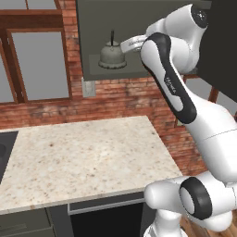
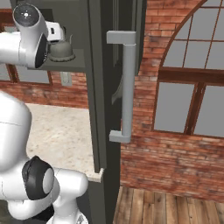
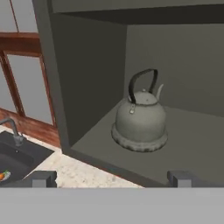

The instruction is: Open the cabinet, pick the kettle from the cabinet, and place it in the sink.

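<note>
The cabinet [image 1: 92,28] stands open. Its door [image 2: 98,87] is swung out, seen edge-on with the long silver bar handle [image 2: 127,87]. The grey kettle [image 3: 140,121] sits upright on the cabinet shelf, its dark handle arched on top. My gripper [image 3: 113,178] is open just outside the cabinet's front edge, facing the kettle and apart from it, with nothing between its fingertips. From the left base the gripper [image 1: 125,45] is just right of the kettle [image 1: 111,56]. From the right base the kettle [image 2: 61,50] is partly hidden by my arm. The sink [image 3: 19,155] lies below to the left.
A grey faucet [image 3: 13,129] stands at the sink, and a small orange carrot [image 3: 4,175] lies in the basin. The speckled counter [image 1: 88,152] stretches under the cabinet. Behind it are a brick wall [image 1: 120,99] and wooden-framed windows [image 1: 39,65].
</note>
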### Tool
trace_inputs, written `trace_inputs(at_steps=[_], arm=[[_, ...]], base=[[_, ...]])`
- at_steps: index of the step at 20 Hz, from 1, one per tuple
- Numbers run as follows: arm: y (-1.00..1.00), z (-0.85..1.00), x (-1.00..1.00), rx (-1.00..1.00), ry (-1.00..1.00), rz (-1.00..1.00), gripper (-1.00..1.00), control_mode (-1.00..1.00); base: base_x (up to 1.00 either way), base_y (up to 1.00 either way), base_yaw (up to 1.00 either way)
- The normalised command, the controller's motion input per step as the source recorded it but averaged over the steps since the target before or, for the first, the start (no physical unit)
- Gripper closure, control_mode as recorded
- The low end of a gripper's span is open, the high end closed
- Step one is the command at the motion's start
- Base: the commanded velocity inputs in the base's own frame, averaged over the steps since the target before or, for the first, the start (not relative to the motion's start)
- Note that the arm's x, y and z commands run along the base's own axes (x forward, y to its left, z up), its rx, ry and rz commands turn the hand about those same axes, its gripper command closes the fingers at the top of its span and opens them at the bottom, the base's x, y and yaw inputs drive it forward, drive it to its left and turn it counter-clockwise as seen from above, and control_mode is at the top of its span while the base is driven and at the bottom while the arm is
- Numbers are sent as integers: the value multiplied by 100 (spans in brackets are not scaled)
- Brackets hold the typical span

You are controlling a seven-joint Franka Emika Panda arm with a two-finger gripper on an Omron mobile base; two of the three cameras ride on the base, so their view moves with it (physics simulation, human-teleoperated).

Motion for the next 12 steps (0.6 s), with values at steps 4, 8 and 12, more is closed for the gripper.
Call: trace_inputs(at_steps=[4, 8, 12], arm=[[12, -3, 27, 0, 0, 0, -100, -100], [11, -10, 32, 0, -1, 0, -100, -100], [12, -10, 34, 0, -4, 0, -100, -100]], base=[[0, 0, 0], [0, 0, 0], [0, 0, 0]])
